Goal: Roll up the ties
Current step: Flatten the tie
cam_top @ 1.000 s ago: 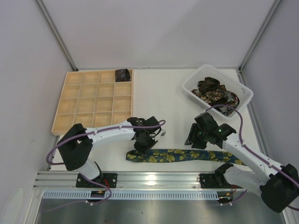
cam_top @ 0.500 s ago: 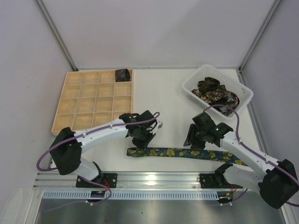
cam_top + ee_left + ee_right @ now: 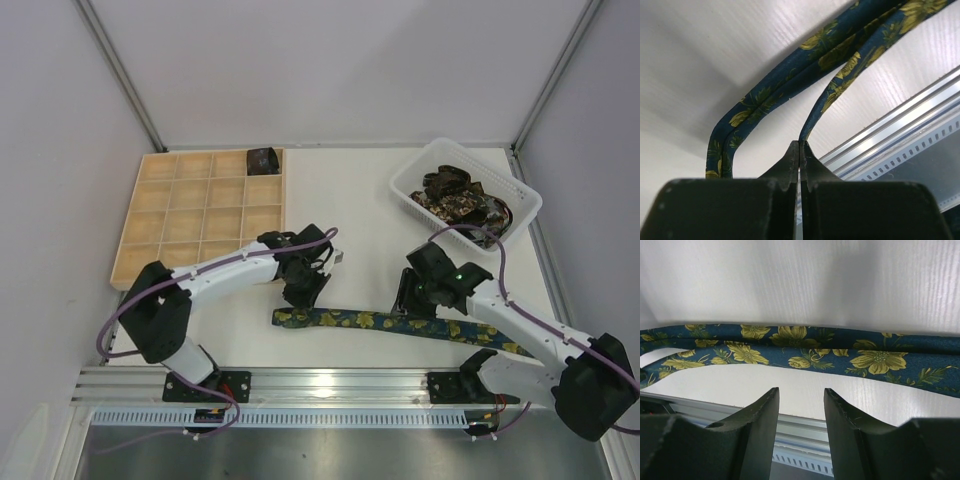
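A navy tie [image 3: 390, 322] with yellow-green flowers lies stretched along the near part of the table. My left gripper [image 3: 303, 294] is shut on this tie's left end. In the left wrist view the folded fabric [image 3: 840, 65] loops away from the closed tips of the left gripper [image 3: 800, 143]. My right gripper [image 3: 409, 300] hovers open just behind the tie's middle. In the right wrist view the tie [image 3: 805, 351] runs across beyond the right gripper [image 3: 801, 391], with nothing between the fingers. More dark ties [image 3: 455, 198] are piled in the basket. One rolled tie [image 3: 263, 159] sits in a tray cell.
A white slotted basket [image 3: 404, 181] stands at the back right. A pale wooden grid tray [image 3: 190, 215] lies at the left. A metal rail [image 3: 330, 382] runs along the front edge. Grey walls close the table in on three sides.
My left gripper has moved back from the front edge, drawing the tie's left end with it. The right gripper has barely moved, still open.
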Controlling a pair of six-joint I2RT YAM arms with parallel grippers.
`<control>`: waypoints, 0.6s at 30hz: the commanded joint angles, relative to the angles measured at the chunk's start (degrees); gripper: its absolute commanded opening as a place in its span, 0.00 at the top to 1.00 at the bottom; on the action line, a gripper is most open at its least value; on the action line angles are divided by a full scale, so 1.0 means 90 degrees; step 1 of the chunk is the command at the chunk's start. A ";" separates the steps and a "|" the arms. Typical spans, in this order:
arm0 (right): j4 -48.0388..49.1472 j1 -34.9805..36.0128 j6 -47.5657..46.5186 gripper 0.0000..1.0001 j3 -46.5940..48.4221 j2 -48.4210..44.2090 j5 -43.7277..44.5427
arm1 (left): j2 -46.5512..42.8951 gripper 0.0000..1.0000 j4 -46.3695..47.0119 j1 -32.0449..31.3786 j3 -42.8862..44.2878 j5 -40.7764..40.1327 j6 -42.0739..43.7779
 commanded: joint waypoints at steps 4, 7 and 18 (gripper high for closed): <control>0.0451 0.0416 0.0104 0.57 -0.0034 0.0357 0.0083 | 0.0487 0.99 0.0004 0.0139 0.0428 -0.0199 -0.0068; 0.0607 0.0699 0.0280 0.58 0.0093 0.0601 0.0288 | 0.0595 0.99 -0.0015 0.0179 0.0574 -0.0199 -0.0069; 0.0881 0.1257 0.0514 0.60 0.0679 0.1480 0.0992 | 0.0791 1.00 -0.0171 0.0403 0.0867 -0.0043 0.0000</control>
